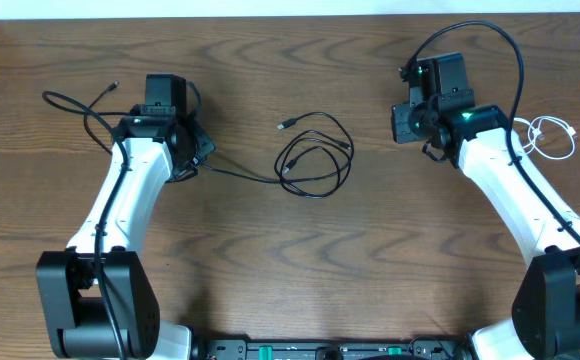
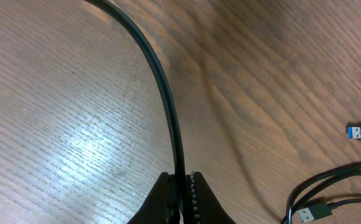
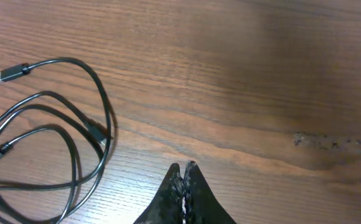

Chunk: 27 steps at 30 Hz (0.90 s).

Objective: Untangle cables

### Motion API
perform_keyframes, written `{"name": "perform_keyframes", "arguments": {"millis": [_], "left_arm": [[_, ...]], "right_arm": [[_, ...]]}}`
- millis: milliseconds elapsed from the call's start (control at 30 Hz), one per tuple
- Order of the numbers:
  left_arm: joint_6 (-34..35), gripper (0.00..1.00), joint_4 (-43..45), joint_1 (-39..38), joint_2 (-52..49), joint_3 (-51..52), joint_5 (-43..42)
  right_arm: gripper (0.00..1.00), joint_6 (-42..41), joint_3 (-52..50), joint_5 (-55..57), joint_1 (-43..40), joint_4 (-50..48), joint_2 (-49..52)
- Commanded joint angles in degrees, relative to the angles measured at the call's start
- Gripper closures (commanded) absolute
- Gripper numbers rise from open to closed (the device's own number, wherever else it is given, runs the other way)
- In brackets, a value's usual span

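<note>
Left wrist view: the left gripper (image 2: 182, 182) pinches a black cable (image 2: 165, 93) that arcs away over the desk (image 2: 56, 124).
The right gripper (image 3: 184, 169) is pressed together with nothing in it. Looped black cables (image 1: 315, 160) lie mid-desk between the arms, and the white cable (image 1: 552, 136) is coiled near the right edge.

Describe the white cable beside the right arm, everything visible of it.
The white cable is a thin cord, seen only from overhead. It lies flat on the wooden table near the right edge, curled in a few loose overlapping loops beside the right arm. It sits well apart from the black cables. No jaws hold it. Its plug ends are too small to make out, and contact with the arm cannot be judged.
</note>
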State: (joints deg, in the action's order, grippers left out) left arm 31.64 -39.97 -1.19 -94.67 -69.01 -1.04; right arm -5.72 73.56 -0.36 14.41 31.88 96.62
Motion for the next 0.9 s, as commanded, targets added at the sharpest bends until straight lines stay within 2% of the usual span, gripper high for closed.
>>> {"name": "perform_keyframes", "arguments": {"millis": [0, 233, 333, 533, 733, 867], "left_arm": [[-0.52, 0.92, -0.33, 0.2, 0.59, 0.68, 1.51], [-0.07, 0.92, -0.94, 0.09, 0.48, 0.68, 0.13], [-0.07, 0.92, -1.03, 0.09, 0.33, 0.81, -2.01], [-0.04, 0.92, -0.94, 0.09, 0.33, 2.08, -2.21], [0.46, 0.92, 0.63, 0.09, 0.33, 4.92, -2.56], [4.31, 0.92, 1.51, 0.09, 0.31, 7.28, -2.62]], "right_arm": [[0.99, 0.63, 0.35, -3.54, -0.11, -0.39, 0.15], [0.98, 0.63, -0.7, -9.81, -0.07, -1.79, 0.15], [0.83, 0.63, -1.9, -13.64, -0.07, -3.41, 0.15], [0.69, 0.72, -3.32, -14.23, 0.5, -4.5, 0.44], [0.65, 2.58, -3.32, -17.25, 3.34, -5.42, 3.5], [0.65, 1.25, -3.32, -20.06, 6.08, -5.97, 7.78]]}}
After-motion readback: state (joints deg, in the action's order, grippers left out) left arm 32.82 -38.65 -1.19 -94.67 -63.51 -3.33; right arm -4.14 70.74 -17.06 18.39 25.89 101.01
